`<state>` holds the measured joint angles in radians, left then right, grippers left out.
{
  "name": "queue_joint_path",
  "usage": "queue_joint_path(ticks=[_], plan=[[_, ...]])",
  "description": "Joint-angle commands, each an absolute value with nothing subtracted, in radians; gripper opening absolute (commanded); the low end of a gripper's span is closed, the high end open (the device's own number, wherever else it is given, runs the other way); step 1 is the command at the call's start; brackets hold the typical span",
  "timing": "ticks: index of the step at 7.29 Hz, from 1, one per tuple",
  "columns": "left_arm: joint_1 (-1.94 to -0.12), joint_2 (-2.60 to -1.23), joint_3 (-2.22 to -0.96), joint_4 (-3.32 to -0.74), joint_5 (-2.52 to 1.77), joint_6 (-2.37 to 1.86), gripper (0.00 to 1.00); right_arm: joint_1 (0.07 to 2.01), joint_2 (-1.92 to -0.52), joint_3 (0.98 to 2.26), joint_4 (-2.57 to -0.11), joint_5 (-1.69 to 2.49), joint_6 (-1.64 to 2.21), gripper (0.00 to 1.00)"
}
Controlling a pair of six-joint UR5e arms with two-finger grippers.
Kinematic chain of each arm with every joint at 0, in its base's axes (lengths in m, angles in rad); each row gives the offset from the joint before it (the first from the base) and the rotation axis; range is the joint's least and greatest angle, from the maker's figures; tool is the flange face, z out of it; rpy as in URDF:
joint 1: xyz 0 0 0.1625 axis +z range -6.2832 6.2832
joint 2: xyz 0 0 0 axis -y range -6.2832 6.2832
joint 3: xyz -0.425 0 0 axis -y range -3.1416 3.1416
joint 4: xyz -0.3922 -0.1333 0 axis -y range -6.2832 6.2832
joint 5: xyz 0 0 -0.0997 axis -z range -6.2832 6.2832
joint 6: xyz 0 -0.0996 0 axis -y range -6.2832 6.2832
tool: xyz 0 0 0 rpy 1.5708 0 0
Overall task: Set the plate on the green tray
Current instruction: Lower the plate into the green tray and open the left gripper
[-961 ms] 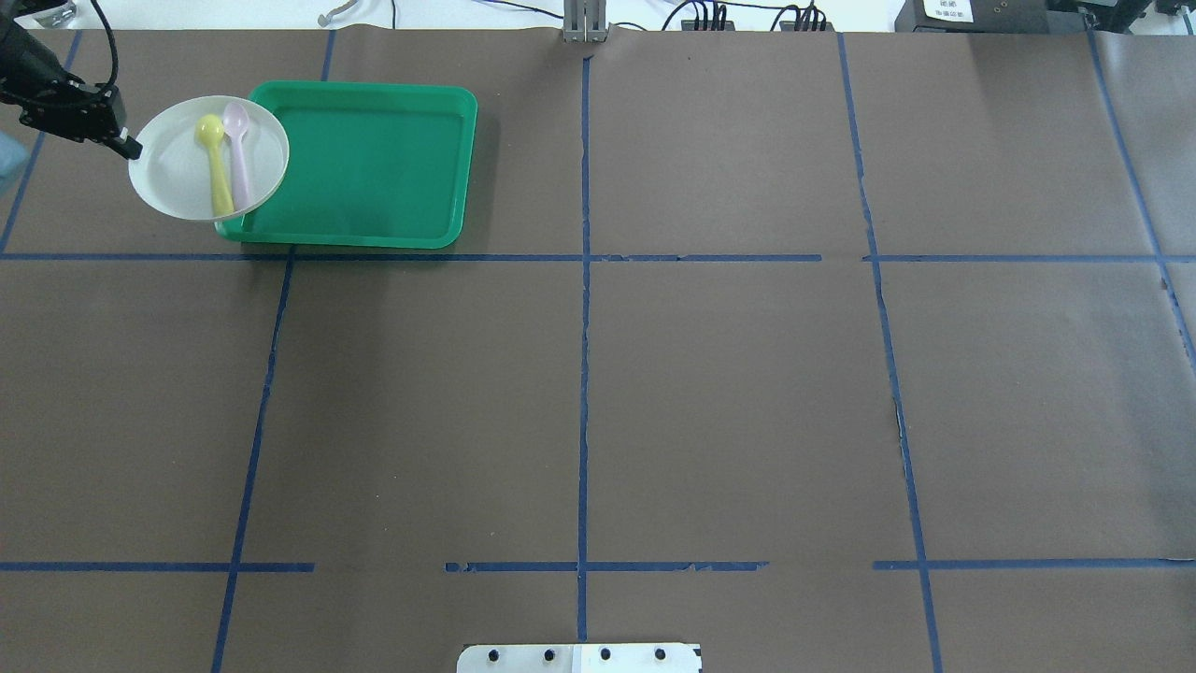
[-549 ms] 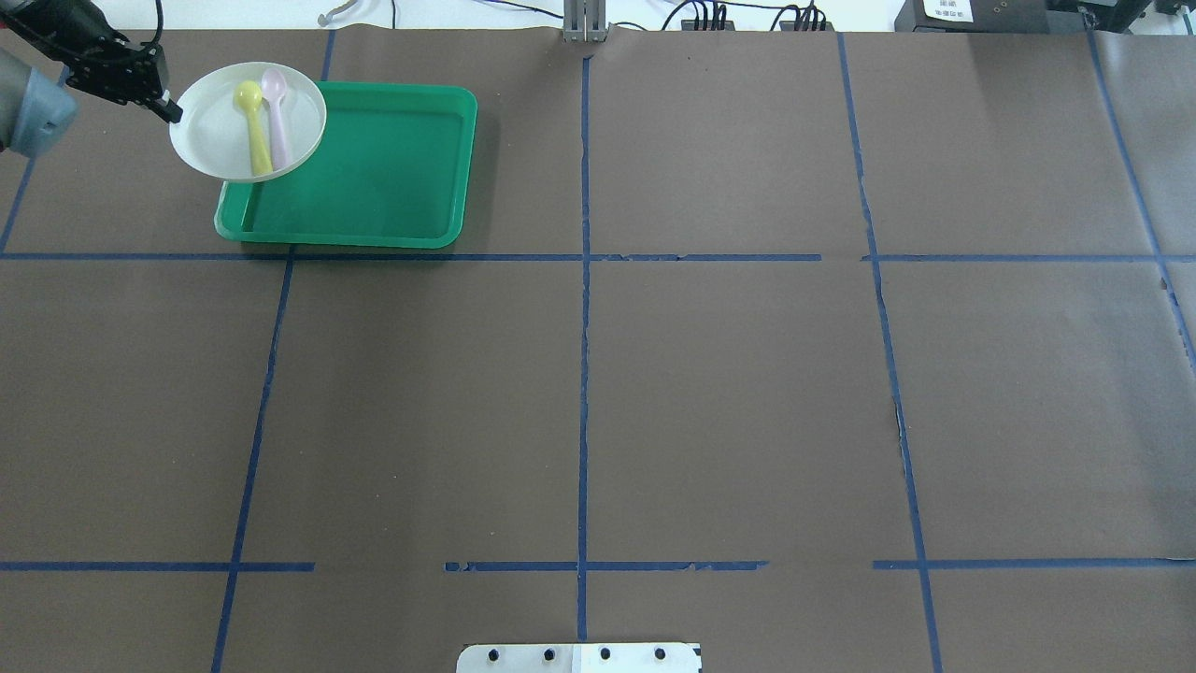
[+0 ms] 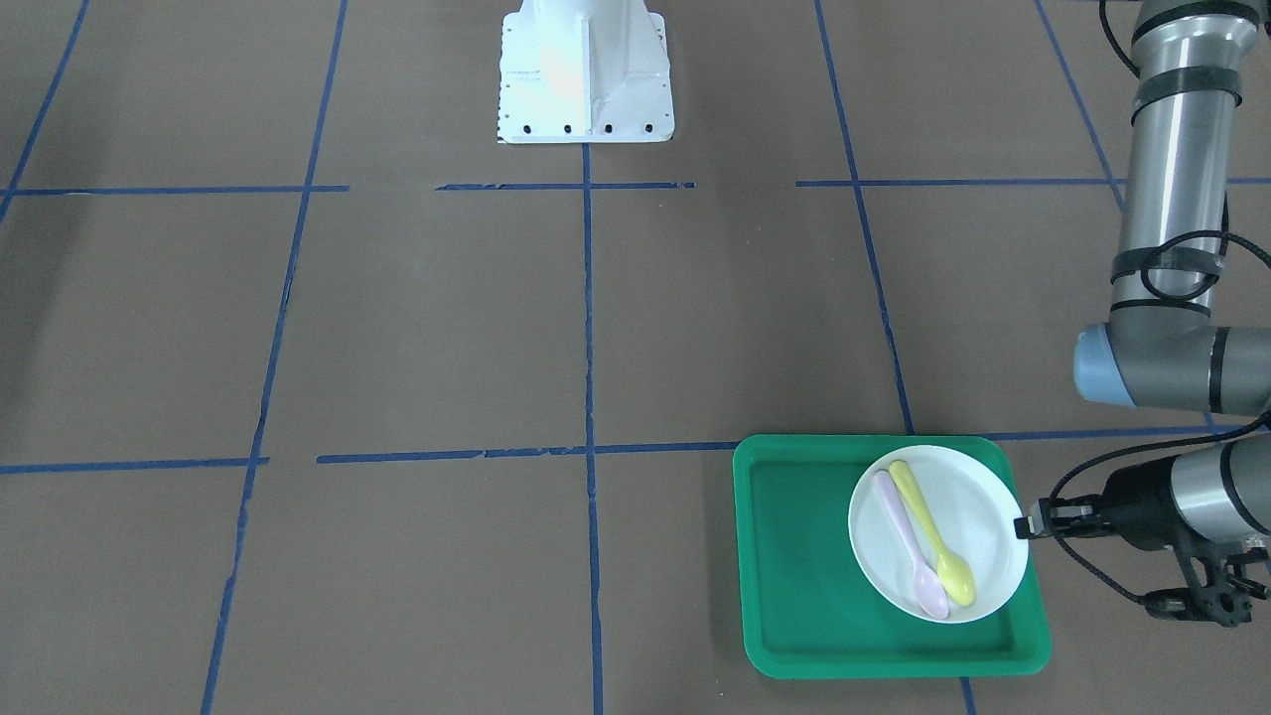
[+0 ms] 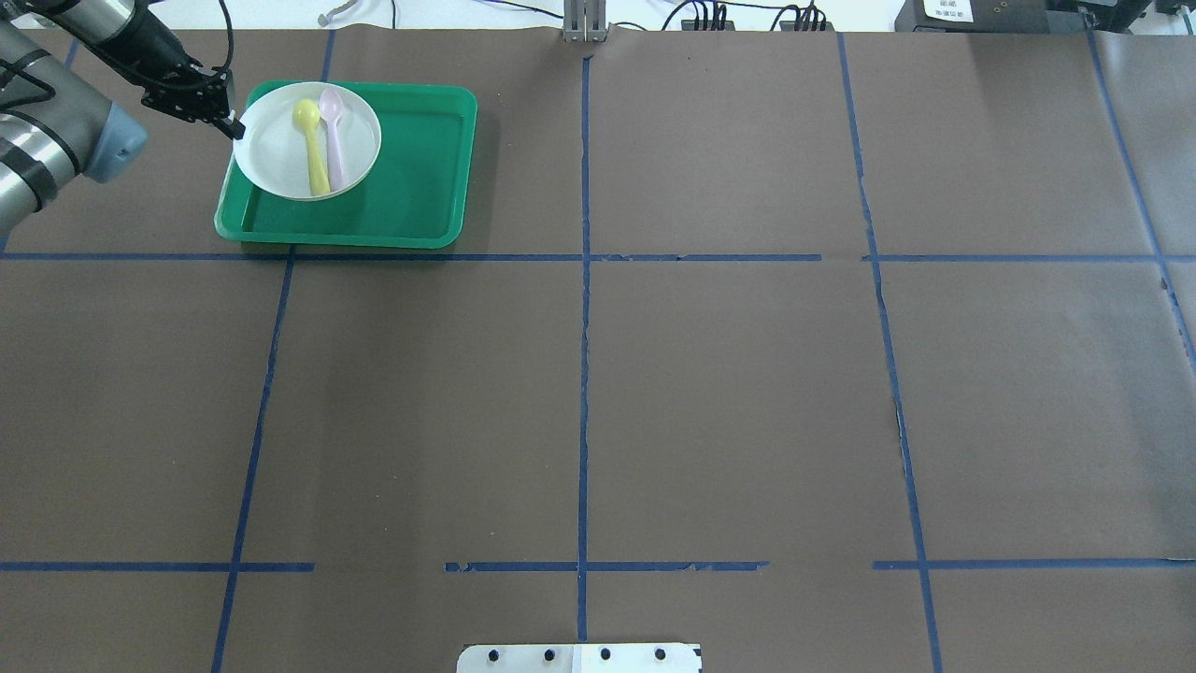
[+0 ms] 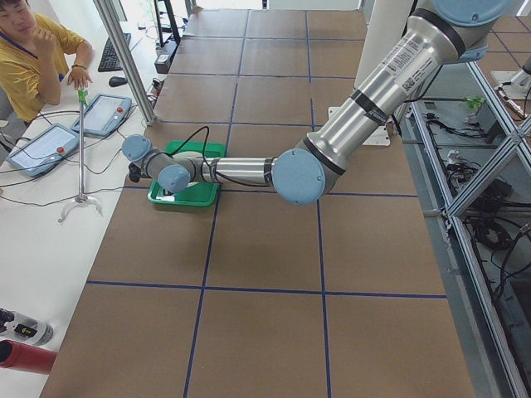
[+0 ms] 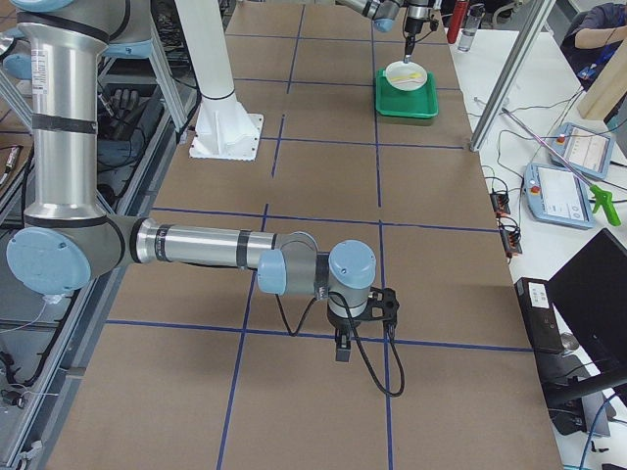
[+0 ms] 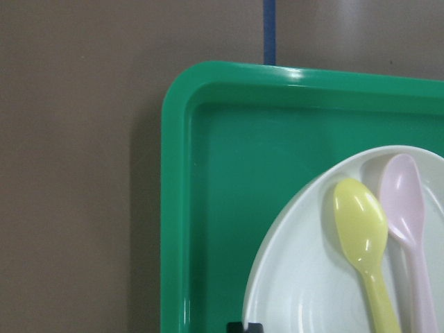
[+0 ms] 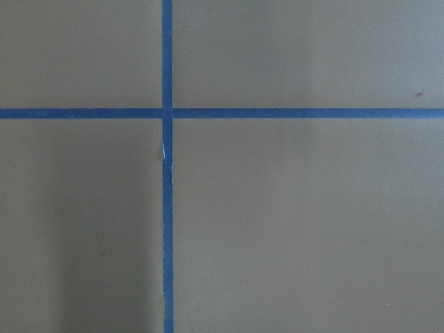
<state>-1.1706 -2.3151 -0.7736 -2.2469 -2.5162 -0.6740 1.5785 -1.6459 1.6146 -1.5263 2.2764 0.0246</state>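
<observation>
Pinching the plate (image 4: 271, 154) by its near rim, my left tool (image 4: 232, 126) is closed down to the thickness of that thin lip. The rest of the dish juts out ahead of the fingertips, over the end of the green tray (image 4: 411, 187) closest to the tool. Whether its base touches the tray floor I cannot tell.

I judge it to be light, stiff plastic, smooth and probably slippery, so the lip is the natural place to take hold. It should be carried level: a yellow spoon (image 4: 313, 150) and a pale pink spoon (image 4: 334, 140) lie loose side by side in its well and could slide if it tips.

The tray's raised rim runs just beside my fingertips, with open green floor farther ahead of the tool. Around that lies the brown tabletop (image 4: 654, 374), crossed by blue tape lines (image 4: 584, 280). My right tool (image 6: 342, 351) hangs well apart from all this, above a tape crossing; how far open it is I cannot tell.
</observation>
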Motion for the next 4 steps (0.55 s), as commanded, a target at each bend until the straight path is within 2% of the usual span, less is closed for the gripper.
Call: queue_joint_path(ticks=[1, 4], plan=[[-1.141, -2.324, -0.746, -2.374, -2.422, -0.819, 0.00, 1.578, -1.646, 1.614, -1.526, 2.276, 0.025, 1.00], [-1.132, -2.335, -0.744, -2.385, -2.422, -0.825, 0.00, 1.578, -1.646, 1.615, -1.526, 2.276, 0.025, 1.00]])
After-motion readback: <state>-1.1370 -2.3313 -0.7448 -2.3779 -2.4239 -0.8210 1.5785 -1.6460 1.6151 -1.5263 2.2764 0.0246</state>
